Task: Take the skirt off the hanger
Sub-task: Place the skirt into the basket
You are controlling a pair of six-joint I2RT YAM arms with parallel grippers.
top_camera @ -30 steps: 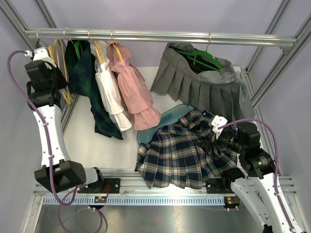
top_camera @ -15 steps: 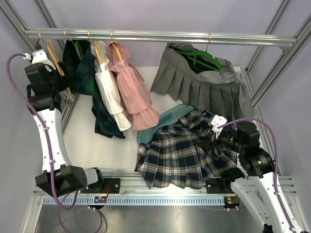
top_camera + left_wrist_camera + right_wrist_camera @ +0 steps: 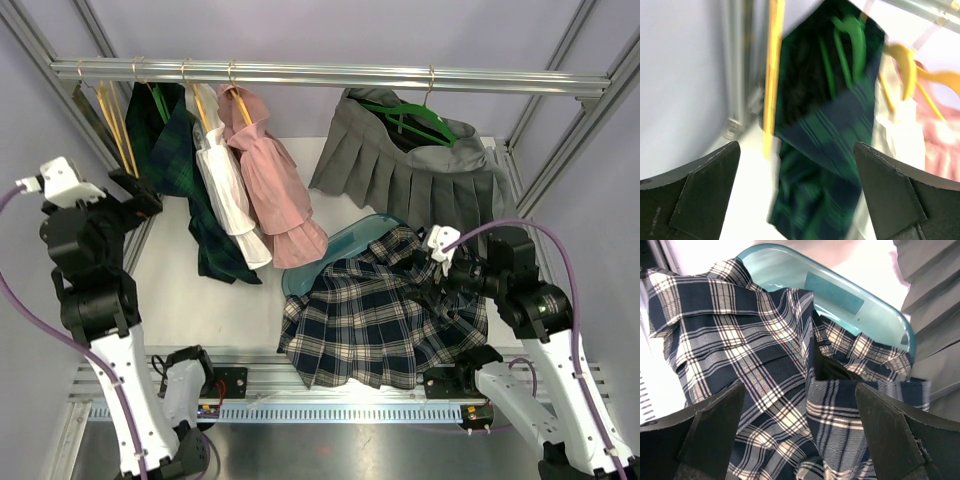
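- Left gripper (image 3: 796,146), spread wide and empty, has backed away from the rail (image 3: 330,74); the dark green skirt (image 3: 830,130) still hangs there.
- Right gripper (image 3: 799,387) gapes open, plaid skirt (image 3: 740,330) already down.

White bench (image 3: 215,300) carrying teal tray (image 3: 335,250) near centre; plaid skirt (image 3: 375,315) lying across tray, spreading toward near edge.

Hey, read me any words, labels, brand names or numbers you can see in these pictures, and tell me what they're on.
No readable text in any view.
The darker rectangle inside the teal tub: looks like a label, but no lettering shows on it.
The left wrist view is motion-blurred; nothing legible there.
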